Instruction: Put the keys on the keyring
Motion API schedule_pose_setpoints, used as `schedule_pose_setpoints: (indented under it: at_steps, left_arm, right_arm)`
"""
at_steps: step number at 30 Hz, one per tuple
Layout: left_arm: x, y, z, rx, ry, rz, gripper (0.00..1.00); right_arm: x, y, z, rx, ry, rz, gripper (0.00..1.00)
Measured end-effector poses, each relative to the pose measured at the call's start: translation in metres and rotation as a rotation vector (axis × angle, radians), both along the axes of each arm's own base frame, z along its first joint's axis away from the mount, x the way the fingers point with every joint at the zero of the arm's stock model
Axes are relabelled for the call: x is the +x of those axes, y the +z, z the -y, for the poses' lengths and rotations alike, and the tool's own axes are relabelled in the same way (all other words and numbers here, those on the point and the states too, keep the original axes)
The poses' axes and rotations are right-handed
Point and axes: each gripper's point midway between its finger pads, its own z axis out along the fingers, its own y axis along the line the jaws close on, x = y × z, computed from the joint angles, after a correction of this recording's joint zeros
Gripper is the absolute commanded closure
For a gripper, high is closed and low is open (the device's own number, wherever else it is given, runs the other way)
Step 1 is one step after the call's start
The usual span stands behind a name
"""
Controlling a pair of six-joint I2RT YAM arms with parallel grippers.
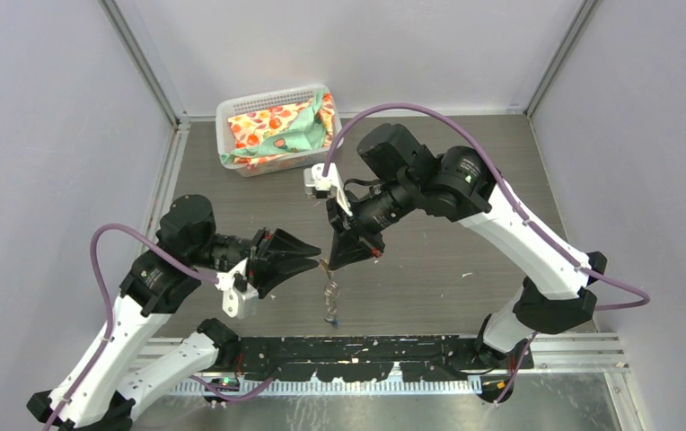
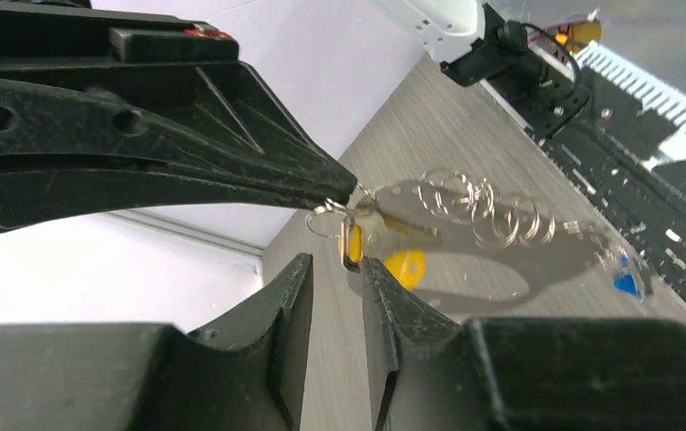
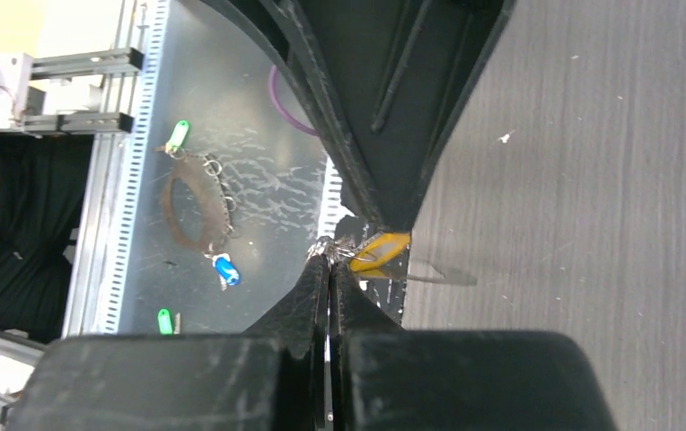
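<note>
Two tools meet above the counter (image 1: 465,233) | right tool (image 3: 326,259) pinched shut on keyring (image 2: 326,218), ring chain (image 2: 492,215) and blue key (image 2: 627,280) hanging from it | left tool (image 2: 337,274) slightly parted, yellow key (image 2: 351,244) at its mouth just beside keyring, contact unclear | step, as judged: steady the keyring, slide the key's hole along the wire, release only once threaded.

Table (image 3: 591,180): matt grey wood-grain surface. Right gripper (image 3: 329,259): matt black plastic, scuffed pale along its edges. Yellow key (image 3: 380,249) and blue key (image 2: 627,283): glossy plastic heads. Chain of rings (image 2: 492,211): bright, polished silvery metal wire. Basket (image 1: 232,117): white latticed plastic, holding printed cloth (image 1: 277,126).
</note>
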Motion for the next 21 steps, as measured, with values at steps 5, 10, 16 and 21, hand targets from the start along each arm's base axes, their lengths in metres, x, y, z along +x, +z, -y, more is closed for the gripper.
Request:
schedule_pose_setpoints:
  at_steps: [5, 10, 16, 21]
  left_arm:
    - [0.001, -0.004, 0.0, 0.003, -0.018, 0.082, 0.71]
    - [-0.002, -0.001, 0.001, -0.007, -0.034, 0.094, 0.72]
    - [-0.008, 0.004, -0.001, -0.026, -0.052, 0.096, 0.72]
    - [-0.014, 0.007, -0.003, -0.035, -0.064, 0.088, 0.73]
  right_arm:
    - [-0.009, 0.004, -0.002, 0.012, 0.033, -0.048, 0.99]
    - [-0.01, 0.003, -0.006, 0.004, 0.035, -0.085, 0.99]
    - [-0.006, -0.005, -0.013, -0.024, 0.021, -0.112, 0.99]
    - [-0.004, -0.008, -0.016, -0.038, 0.009, -0.126, 0.99]
